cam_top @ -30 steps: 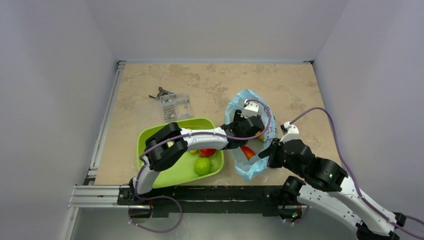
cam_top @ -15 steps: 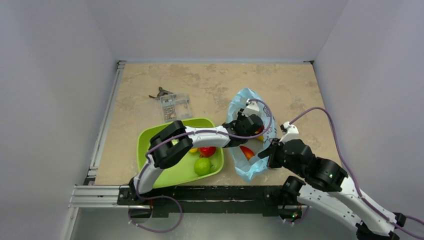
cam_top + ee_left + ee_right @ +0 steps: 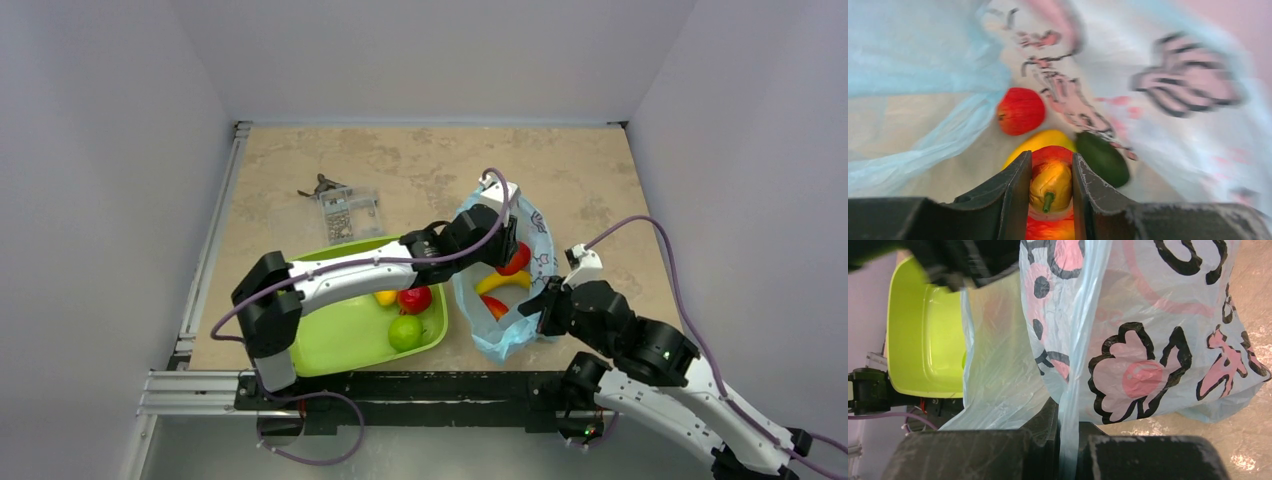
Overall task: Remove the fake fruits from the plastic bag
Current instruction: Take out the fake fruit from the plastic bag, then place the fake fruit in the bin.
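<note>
The light blue plastic bag point(image 3: 520, 215) lies right of the tray, its mouth facing the arms. My left gripper point(image 3: 1050, 172) reaches inside it, shut on a small red-yellow apple point(image 3: 1050, 182) with a green stem. Beyond its fingers lie a red round fruit point(image 3: 1020, 111), a yellow banana point(image 3: 1040, 141) and a dark green avocado point(image 3: 1103, 157). From above, the left gripper point(image 3: 506, 248) hangs over the bag, with the banana point(image 3: 503, 282) and a red-orange fruit point(image 3: 494, 305) below it. My right gripper point(image 3: 1068, 440) is shut on a fold of the bag point(image 3: 1148, 340) at its near edge.
The lime-green tray point(image 3: 330, 335) left of the bag holds a green apple point(image 3: 405, 332), a red fruit point(image 3: 414, 298) and a yellow-orange one point(image 3: 385, 297). A clear packet point(image 3: 345, 212) and a small dark object point(image 3: 320, 185) lie behind the tray. Walls enclose three sides.
The left jaws have narrowed onto the small apple. The left arm has stretched out and risen, its gripper shifted toward the bag's far end. The right arm stays put.
</note>
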Controlling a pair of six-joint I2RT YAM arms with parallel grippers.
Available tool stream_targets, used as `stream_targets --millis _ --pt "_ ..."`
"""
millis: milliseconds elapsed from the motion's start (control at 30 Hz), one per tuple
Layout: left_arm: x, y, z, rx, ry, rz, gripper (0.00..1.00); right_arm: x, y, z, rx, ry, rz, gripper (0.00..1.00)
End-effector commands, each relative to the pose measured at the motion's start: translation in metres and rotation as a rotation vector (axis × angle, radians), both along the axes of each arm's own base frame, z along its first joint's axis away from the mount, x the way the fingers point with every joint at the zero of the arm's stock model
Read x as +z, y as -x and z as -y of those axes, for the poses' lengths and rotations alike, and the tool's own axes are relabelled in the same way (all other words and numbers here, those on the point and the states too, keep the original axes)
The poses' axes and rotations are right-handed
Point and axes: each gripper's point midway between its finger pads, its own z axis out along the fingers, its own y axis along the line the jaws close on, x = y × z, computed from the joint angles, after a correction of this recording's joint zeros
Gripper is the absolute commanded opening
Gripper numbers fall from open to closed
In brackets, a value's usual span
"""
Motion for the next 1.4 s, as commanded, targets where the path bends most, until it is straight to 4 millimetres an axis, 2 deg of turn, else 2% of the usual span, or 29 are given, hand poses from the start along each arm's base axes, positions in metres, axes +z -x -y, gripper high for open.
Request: stream_targets --millis 0,167,300,333,433,600,733,867,933,1133,1300,1367 --pt "0.048 0.038 0.011 -0.175 0.172 -0.084 0.0 0.004 -0.004 -0.002 -0.01 -0.004 0.016 0.0" --pt "0.075 0.063 0.0 -0.249 0.246 -0.108 0.0 0.007 -0.005 -0.001 -0.013 -0.018 0.033 0.0" --pt "0.086 0.077 -0.027 -0.25 0.305 -0.161 0.0 0.008 -0.005 0.0 -0.019 -0.019 0.034 0.0" --pt "0.094 0.08 -0.038 -0.248 0.335 -0.175 0.0 0.008 -0.006 0.0 -0.021 -0.02 0.035 0.0" --pt "0.1 0.089 -0.071 -0.234 0.345 -0.209 0.0 0.005 -0.006 -0.001 -0.018 -0.009 0.027 0.0" --pt "0.1 0.105 -0.137 -0.162 0.264 -0.148 0.0 0.001 -0.006 -0.003 -0.013 0.009 0.013 0.0" --pt "0.069 0.106 -0.198 0.005 0.141 -0.131 0.0 0.003 -0.006 -0.003 -0.01 0.004 0.017 0.0" --pt "0.025 0.104 -0.262 0.218 -0.019 -0.14 0.0 0.001 -0.006 -0.003 -0.008 0.007 0.013 0.0" --pt "0.005 0.107 -0.283 0.282 -0.072 -0.155 0.0 -0.002 -0.006 -0.005 -0.003 0.02 0.001 0.0" --pt "-0.029 0.112 -0.296 0.334 -0.097 -0.197 0.0 -0.006 -0.007 -0.005 -0.007 0.046 -0.017 0.0" --pt "-0.076 0.109 -0.299 0.423 -0.182 -0.271 0.0 -0.004 -0.007 -0.004 -0.01 0.035 -0.007 0.0" --pt "-0.089 0.109 -0.3 0.448 -0.204 -0.289 0.0 -0.004 -0.007 -0.004 -0.01 0.034 -0.007 0.0"
